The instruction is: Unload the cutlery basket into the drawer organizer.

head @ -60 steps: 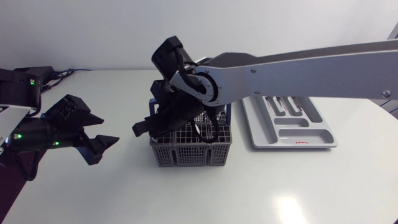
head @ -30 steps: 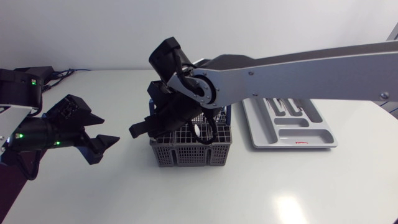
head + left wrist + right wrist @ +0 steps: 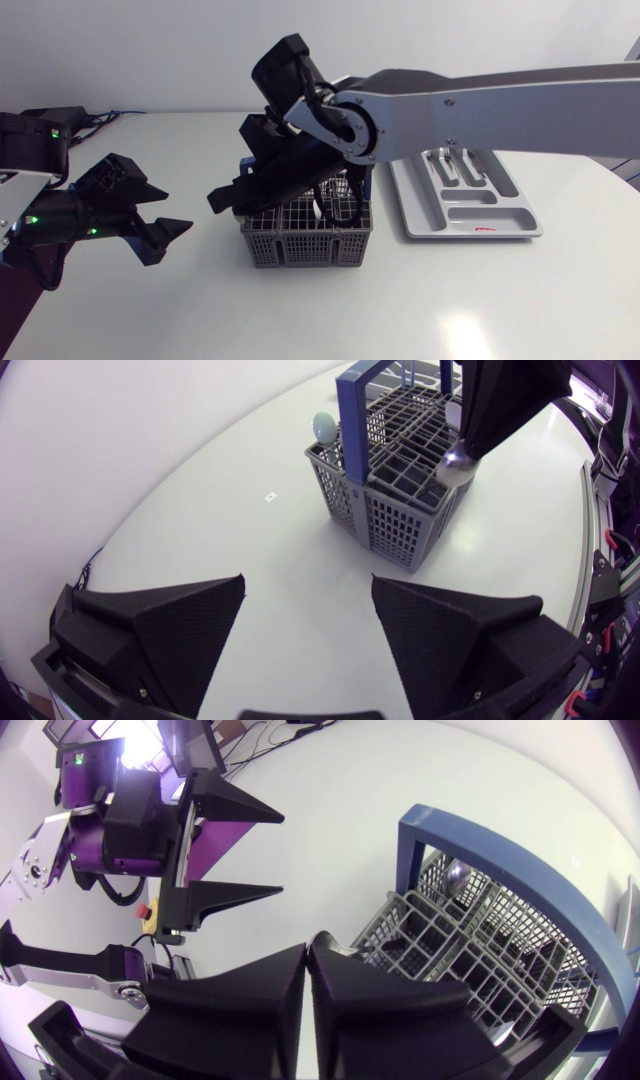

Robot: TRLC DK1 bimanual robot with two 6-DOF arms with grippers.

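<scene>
Matte black at far left: left gripper [image 3: 176, 209], fingers spread wide, nothing between them, hovering low over the table [image 3: 120, 320] and well apart from the basket. No part in the present step, by the look of it.

Grey plastic next, mid-table: cutlery basket [image 3: 300, 248] with blue handle [image 3: 352, 420]. Over its left side, right gripper [image 3: 214, 198], on the long silver arm from the right edge, fingers pressed together down to a thin slit in the right wrist view. At the tips, in the left wrist view, rounded metal: most likely a spoon [image 3: 455, 465], pinched at its bowl, handle still down among the compartments. Not certain, with most of the piece hidden by the fingers.

Step in hand, then: extraction, with the carry not yet begun. Next move: lift free of handle and rim, swing right across the basket, turn the spoon level, lower into a matching compartment, and only then release. Risk: slip or twist in so narrow a pinch.

Far right: grey drawer organizer [image 3: 520, 228], near the basket but not touching.

Count: two grippers; one basket; one organizer; one spoon in the pinch; one second spoon [image 3: 325, 427] standing in the basket beside the handle post; one whitish piece near the basket's middle, perhaps more hidden under the arm; some cutlery [image 3: 450, 165] lying in the organizer's far compartments, too small to number.
</scene>
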